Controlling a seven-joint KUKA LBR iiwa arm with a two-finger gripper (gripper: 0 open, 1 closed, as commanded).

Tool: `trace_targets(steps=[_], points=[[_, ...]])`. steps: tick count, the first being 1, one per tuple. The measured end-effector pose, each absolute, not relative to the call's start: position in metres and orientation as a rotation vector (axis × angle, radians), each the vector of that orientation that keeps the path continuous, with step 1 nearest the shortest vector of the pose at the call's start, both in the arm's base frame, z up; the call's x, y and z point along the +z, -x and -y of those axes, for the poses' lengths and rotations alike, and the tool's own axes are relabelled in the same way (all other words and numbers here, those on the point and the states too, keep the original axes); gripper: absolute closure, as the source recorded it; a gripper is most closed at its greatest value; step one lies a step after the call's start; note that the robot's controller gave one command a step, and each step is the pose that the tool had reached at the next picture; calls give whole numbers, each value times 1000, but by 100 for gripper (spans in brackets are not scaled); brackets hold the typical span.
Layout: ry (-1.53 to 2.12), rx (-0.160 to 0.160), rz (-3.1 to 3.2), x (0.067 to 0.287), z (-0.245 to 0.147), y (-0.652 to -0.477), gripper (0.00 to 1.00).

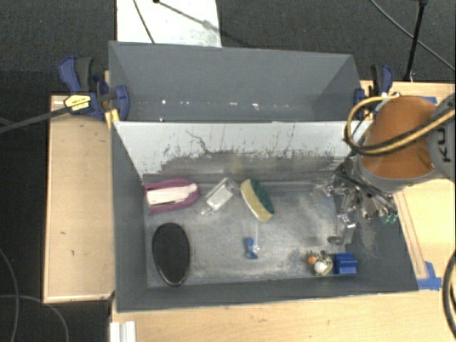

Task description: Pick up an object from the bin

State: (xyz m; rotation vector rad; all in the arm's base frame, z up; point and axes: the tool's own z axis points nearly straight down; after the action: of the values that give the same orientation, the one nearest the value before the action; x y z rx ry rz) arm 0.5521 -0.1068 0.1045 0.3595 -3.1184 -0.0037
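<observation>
Gripper (pixel 347 228) sits low at the right end of the bin (pixel 235 84), close to the right wall. The wrist is under the orange cover (pixel 395 144), with yellow-and-black cables (pixel 360 123) looped round it. Can't tell from this angle whether it's spread or closed: the tip reads as a tangle of metal against the grey floor. Nearest candidates are a small blue block (pixel 345 264), just in front of the tip toward the front wall, and a small round white-and-orange piece (pixel 320 263) at the block's left side. Can't tell if those two touch or just sit beside each other. Both lie flat on the floor in the front-right corner, with a gap between them and the tip as seen from here. Everything else is spread out to the left, well apart from the gripper. A tiny blue piece (pixel 251 248) sits mid-floor. A yellow sponge with a green back (pixel 256 199) lies tilted near the back wall, with a clear plastic piece (pixel 219 197) just left of it. A pink-and-white stapler-like thing (pixel 171 194) is at back-left and a black oval pad (pixel 171 252) at front-left.
</observation>
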Motion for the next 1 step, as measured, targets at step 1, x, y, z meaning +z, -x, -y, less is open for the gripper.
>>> trace_targets(steps=[1], points=[[-626, 2, 3078, 106, 151, -502, 0]])
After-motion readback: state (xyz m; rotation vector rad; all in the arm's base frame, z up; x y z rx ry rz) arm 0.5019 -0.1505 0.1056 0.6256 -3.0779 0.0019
